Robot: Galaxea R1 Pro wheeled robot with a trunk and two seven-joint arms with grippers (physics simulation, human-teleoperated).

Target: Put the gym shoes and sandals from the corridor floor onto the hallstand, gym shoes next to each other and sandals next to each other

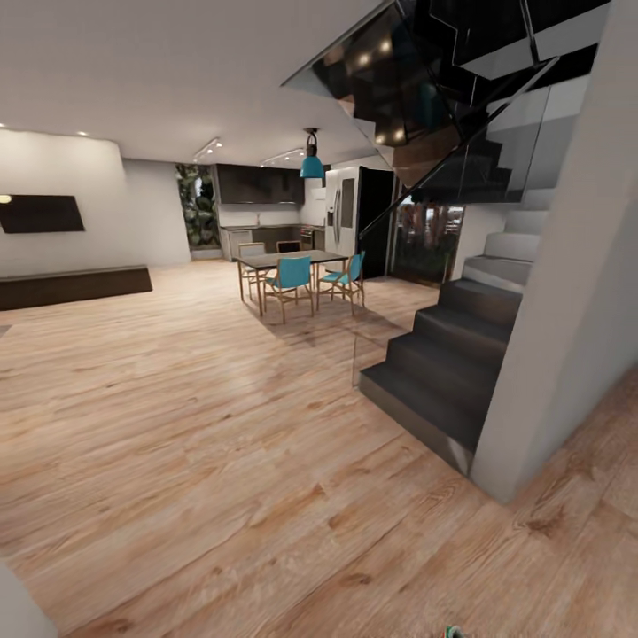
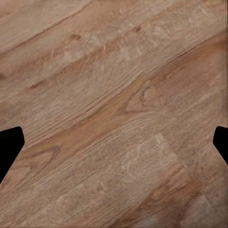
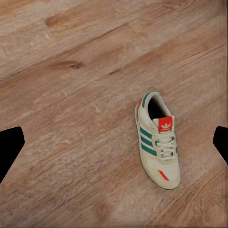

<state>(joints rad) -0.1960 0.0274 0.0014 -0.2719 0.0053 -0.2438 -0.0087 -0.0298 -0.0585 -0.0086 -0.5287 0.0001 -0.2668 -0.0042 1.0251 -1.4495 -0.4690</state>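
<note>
One white lace-up gym shoe with green stripes [image 3: 158, 140] lies on the light wood-plank corridor floor [image 3: 71, 118] below the spread, empty right gripper [image 3: 114, 142] — nothing looks racked yet — the left gripper [image 2: 114, 142] likewise spread over bare planks.

— How was the light in the head view?
— Bright and even. Small ceiling spots [image 1: 81, 133] glowed at the upper left, and the glossy dark stair underside [image 1: 390, 71] at the upper right carried their reflections.
— Shadows?
— Soft ones under the dining chairs [image 1: 291, 282]. In the right wrist view the gym shoe [image 3: 157, 140] cast only a faint one on the floor [image 3: 71, 142].
— Sharpness?
— Mildly soft overall; straight lines bent toward the head view's edges. Both wrist views were slightly blurred, grain smeared.
</note>
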